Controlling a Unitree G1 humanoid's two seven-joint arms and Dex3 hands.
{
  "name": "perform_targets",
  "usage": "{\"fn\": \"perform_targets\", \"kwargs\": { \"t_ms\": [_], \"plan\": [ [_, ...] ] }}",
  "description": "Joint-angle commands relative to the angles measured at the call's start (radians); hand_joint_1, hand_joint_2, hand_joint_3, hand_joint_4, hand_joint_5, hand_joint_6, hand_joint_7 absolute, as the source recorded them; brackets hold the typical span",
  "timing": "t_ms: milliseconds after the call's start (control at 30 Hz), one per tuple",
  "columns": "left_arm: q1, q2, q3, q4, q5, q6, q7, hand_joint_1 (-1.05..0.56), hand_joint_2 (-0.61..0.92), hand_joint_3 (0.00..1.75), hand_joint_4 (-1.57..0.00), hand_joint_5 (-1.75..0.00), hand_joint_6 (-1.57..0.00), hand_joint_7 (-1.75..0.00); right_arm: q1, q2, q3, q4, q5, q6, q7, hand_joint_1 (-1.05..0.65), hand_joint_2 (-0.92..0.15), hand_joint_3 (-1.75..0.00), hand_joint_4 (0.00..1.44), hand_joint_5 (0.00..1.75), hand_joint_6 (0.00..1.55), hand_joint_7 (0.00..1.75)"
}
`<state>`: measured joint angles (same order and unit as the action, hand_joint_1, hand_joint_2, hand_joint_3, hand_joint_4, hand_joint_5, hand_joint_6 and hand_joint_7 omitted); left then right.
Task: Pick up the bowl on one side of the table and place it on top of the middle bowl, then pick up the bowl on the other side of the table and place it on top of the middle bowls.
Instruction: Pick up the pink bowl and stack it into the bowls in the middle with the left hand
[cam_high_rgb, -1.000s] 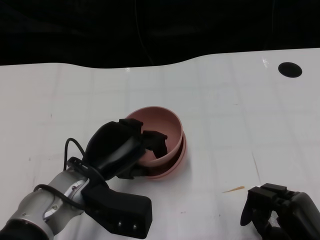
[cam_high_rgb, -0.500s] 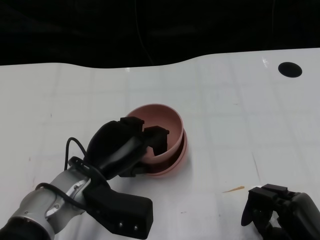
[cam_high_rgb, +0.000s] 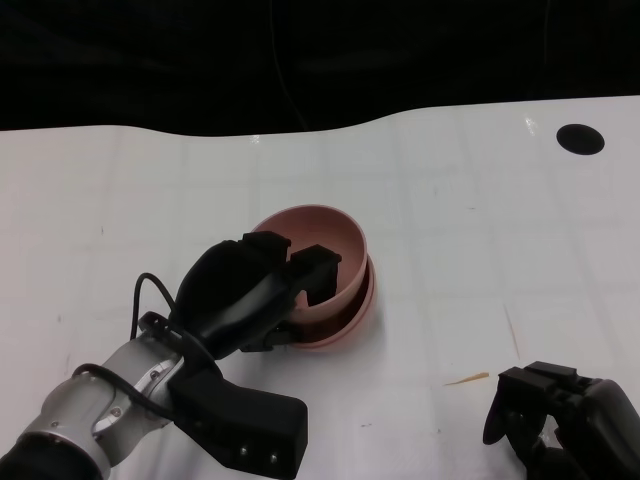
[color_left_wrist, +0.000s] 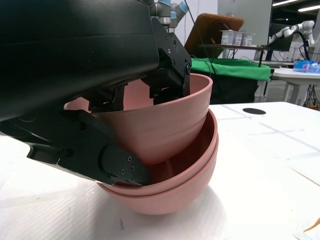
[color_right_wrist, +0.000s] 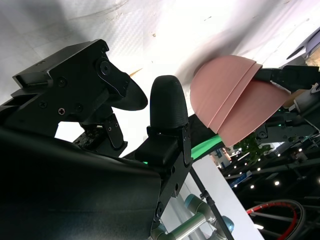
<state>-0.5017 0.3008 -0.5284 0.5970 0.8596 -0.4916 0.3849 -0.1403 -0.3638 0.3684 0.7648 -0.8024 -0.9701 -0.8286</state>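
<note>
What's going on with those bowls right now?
Left hand grips top bowl, tilted in stack. Right hand idle, holds nothing. Nothing in the way.

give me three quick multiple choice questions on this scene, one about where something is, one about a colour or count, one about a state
1. Where is the black round hole in the table?
A. far right of the table
B. beside the left hand
C. under the bowls

2. What colour are the bowls?
A. green
B. pink
C. white

3. How does the top bowl sit in the stack?
A. flat and fully nested
B. upside down
C. tilted, one side raised

Answers:
1. A: the hole lies near the table's far right edge in the head view.
2. B: both the top bowl and the lower bowls are pink.
3. C: the left wrist view shows the top bowl leaning in the stack, with the left hand gripping its rim.
</note>
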Motion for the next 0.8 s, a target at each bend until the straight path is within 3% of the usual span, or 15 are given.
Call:
{"fn": "perform_targets", "kwargs": {
  "t_ms": [33,800],
  "plan": [
    [-0.003,0.017,-0.007,-0.029,0.017,0.006,0.001,-0.11,0.91,0.07,-0.62,-1.75,-0.45,-1.74,-0.004,-0.014,0.005,0.011,-0.005,-0.011,-0.008,-0.09,-0.57,-1.18,0.78,1.75,0.66,1.63],
    [0.004,0.033,-0.005,-0.085,0.016,0.003,-0.018,-0.15,0.92,0.09,-0.60,-1.75,-0.54,-1.52,-0.017,-0.012,0.019,0.032,-0.012,-0.007,-0.027,-0.10,-0.57,-1.17,0.78,1.75,0.66,1.63]
  ]
}}
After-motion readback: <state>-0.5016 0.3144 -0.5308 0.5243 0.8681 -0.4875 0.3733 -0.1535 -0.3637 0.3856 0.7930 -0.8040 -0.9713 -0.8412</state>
